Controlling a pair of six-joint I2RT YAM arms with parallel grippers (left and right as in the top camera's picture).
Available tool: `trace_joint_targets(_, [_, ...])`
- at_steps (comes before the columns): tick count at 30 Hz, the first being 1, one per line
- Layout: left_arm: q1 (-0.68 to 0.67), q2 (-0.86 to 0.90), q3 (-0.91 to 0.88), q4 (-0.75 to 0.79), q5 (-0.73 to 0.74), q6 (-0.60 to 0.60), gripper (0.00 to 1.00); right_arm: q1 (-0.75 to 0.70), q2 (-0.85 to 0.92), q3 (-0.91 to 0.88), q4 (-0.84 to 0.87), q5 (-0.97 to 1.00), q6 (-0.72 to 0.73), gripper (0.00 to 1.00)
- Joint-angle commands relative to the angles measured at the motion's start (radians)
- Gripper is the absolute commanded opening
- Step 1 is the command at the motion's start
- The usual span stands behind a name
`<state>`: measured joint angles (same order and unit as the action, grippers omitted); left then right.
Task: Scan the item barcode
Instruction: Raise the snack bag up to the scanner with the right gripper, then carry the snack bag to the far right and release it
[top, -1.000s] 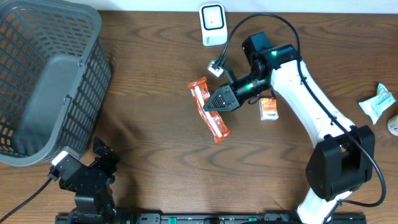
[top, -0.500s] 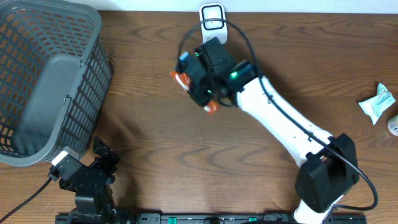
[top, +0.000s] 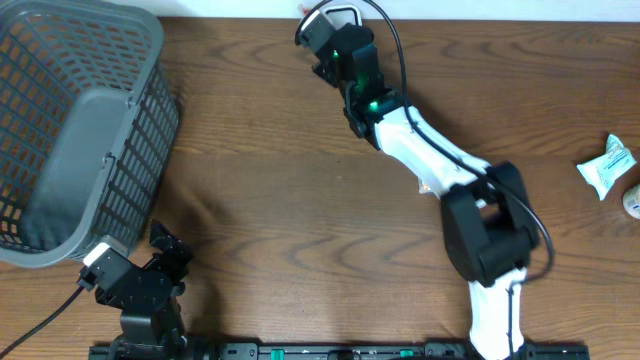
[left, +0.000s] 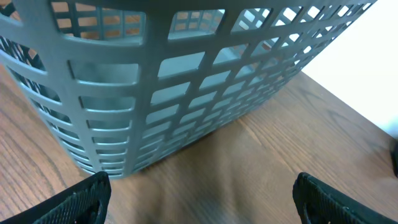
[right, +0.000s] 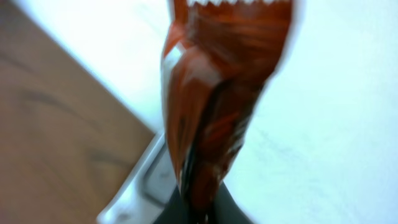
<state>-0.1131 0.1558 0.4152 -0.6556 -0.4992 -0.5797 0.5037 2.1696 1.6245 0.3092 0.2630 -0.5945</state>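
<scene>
Up at the worktop's (top: 250, 150) far edge, the right gripper (right: 198, 211) pinches a red packet (right: 211, 93) by the scanner (right: 140, 190); the left gripper (left: 202, 205) gapes wide.

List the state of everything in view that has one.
right gripper, shut on snack packet, next to scanner
snack packet, held off the table
left gripper, open, holding nothing, beside basket
basket, upright, looks empty
scanner, partly hidden from overhead
white pouch, lying far right, untouched
</scene>
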Motion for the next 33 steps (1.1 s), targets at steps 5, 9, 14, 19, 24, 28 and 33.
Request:
trace_joint_targets(5, [-0.002, -0.003, 0.003, -0.002, -0.005, -0.002, 0.93, -0.012, 0.206, 0.124, 0.255, 0.08, -0.289, 0.01])
trace_joint_targets(9, [-0.002, -0.003, 0.003, -0.002, -0.005, -0.002, 0.93, -0.021, 0.351, 0.29, 0.252, 0.081, -0.34, 0.01])
trace_joint_targets(14, [-0.002, -0.003, 0.003, -0.002, -0.005, -0.002, 0.93, -0.021, 0.489, 0.438, 0.232, 0.117, -0.39, 0.01])
trace_joint_targets(19, [-0.002, -0.003, 0.003, -0.002, -0.006, -0.002, 0.93, -0.022, 0.493, 0.437, 0.143, 0.102, -0.436, 0.01])
trace_joint_targets(24, [-0.002, -0.003, 0.003, -0.002, -0.006, -0.002, 0.93, -0.022, 0.445, 0.437, -0.039, 0.123, -0.456, 0.01])
trace_joint_targets(28, [-0.002, -0.003, 0.003, -0.002, -0.006, -0.002, 0.93, -0.028, 0.322, 0.437, -0.3, 0.151, -0.359, 0.01])
trace_joint_targets(33, [-0.002, -0.003, 0.003, -0.002, -0.005, -0.002, 0.93, -0.061, 0.132, 0.437, -0.764, 0.171, -0.329, 0.01])
